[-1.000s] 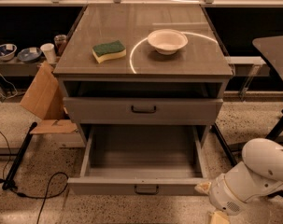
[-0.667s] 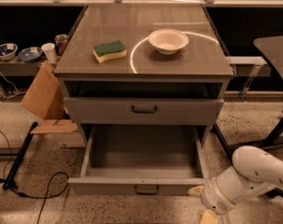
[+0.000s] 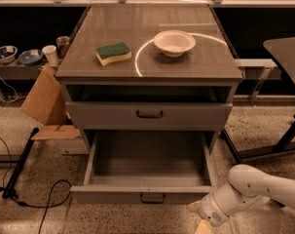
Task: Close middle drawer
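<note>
The middle drawer is pulled far out of the grey cabinet. It is a deep empty tray with a low flat front and a small dark centre handle. Above it the taller-fronted top drawer stands slightly out. The lowest drawer is hidden under the open one. My white arm reaches in from the lower right. My gripper is at the bottom edge of the camera view, just below the middle drawer's front right corner, mostly cut off.
A green and yellow sponge and a white bowl sit on the cabinet top. A cardboard piece leans at the left, with a black stand leg and cable on the floor. A dark table stands at the right.
My arm and gripper have moved down, near the middle drawer's front right corner. The drawer has not moved.
</note>
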Motion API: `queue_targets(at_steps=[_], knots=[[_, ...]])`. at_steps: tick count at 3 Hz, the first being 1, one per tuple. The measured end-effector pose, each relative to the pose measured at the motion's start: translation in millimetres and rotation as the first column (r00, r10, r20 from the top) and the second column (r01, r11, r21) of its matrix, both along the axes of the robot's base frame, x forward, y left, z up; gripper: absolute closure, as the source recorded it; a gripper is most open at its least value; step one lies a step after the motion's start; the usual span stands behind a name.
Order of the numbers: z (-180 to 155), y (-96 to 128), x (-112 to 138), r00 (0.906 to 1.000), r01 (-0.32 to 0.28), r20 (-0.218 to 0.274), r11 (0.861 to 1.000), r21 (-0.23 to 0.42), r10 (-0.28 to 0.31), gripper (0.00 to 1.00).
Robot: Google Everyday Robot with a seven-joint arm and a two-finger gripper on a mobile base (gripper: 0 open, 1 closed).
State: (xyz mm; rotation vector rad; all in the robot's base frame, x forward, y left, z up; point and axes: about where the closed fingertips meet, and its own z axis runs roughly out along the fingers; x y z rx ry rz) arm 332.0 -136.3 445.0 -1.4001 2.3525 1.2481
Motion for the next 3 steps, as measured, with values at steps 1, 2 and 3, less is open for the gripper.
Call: queue_targets(at_steps=[1,2,3], knots=[[-17.9,6.3,16.2,0.9969,0.07,-0.037,0.997,0.017,-0.07,0.0],[-24.3,10.7,38.5,0.9879,0.141,-0.068,0.99,0.027,-0.139,0.0],[-21.1,9.1,58.8,0.9684,0.233,-0.104,0.971,0.057,-0.226,0.0]])
